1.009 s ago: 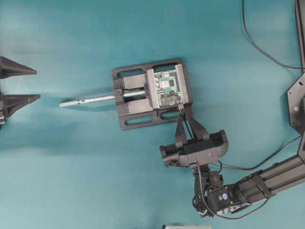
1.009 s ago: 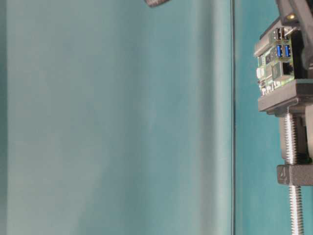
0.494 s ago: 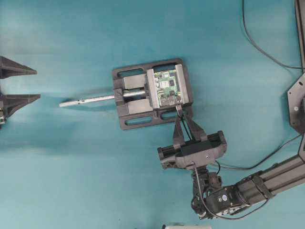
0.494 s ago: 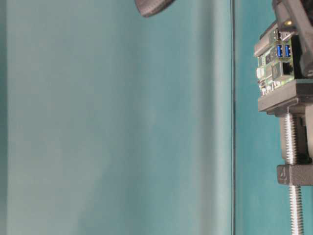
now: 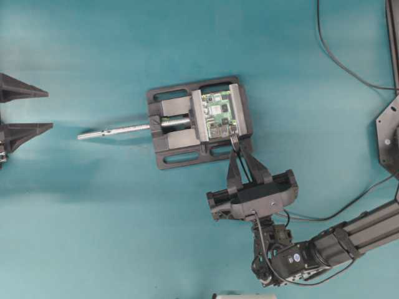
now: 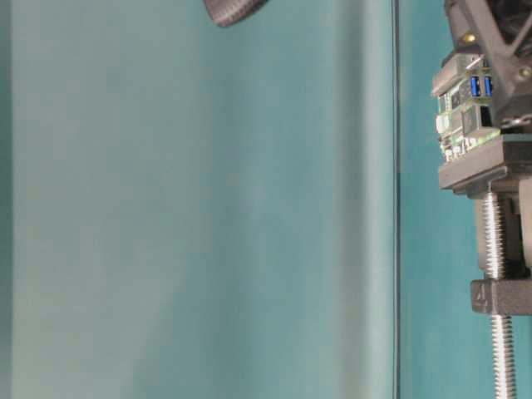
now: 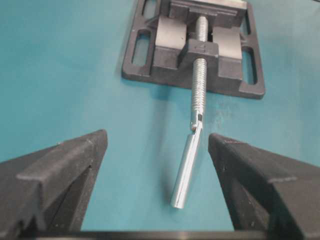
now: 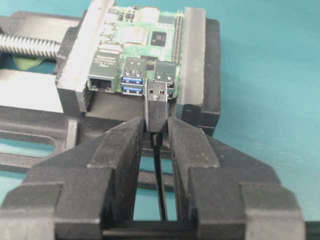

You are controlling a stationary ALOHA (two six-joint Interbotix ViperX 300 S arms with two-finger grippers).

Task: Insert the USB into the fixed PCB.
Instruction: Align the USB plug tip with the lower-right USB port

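The fixed PCB [image 8: 142, 35], green with silver ports, sits clamped in a black vise [image 5: 165, 148]; it also shows in the overhead view as the PCB [image 5: 219, 114] and at table level as the PCB [image 6: 462, 108]. My right gripper [image 8: 156, 125] is shut on the USB [image 8: 156, 102], a small black plug with a silver tip and a thin cable trailing back between the fingers. The plug's tip is right at the front of the right-hand USB ports [image 8: 165, 75]. From overhead the right gripper [image 5: 235, 142] touches the vise's near edge. My left gripper [image 7: 157, 142] stands open, far left, empty.
The vise's silver threaded rod [image 5: 115, 131] sticks out leftward across the teal table; it lies between the left fingers [image 7: 65, 165] in the left wrist view as the rod [image 7: 192, 150]. Black cables [image 5: 340, 59] run along the right side.
The right gripper with the USB has shifted slightly left and nearer the PCB's ports. The left arm has not moved.
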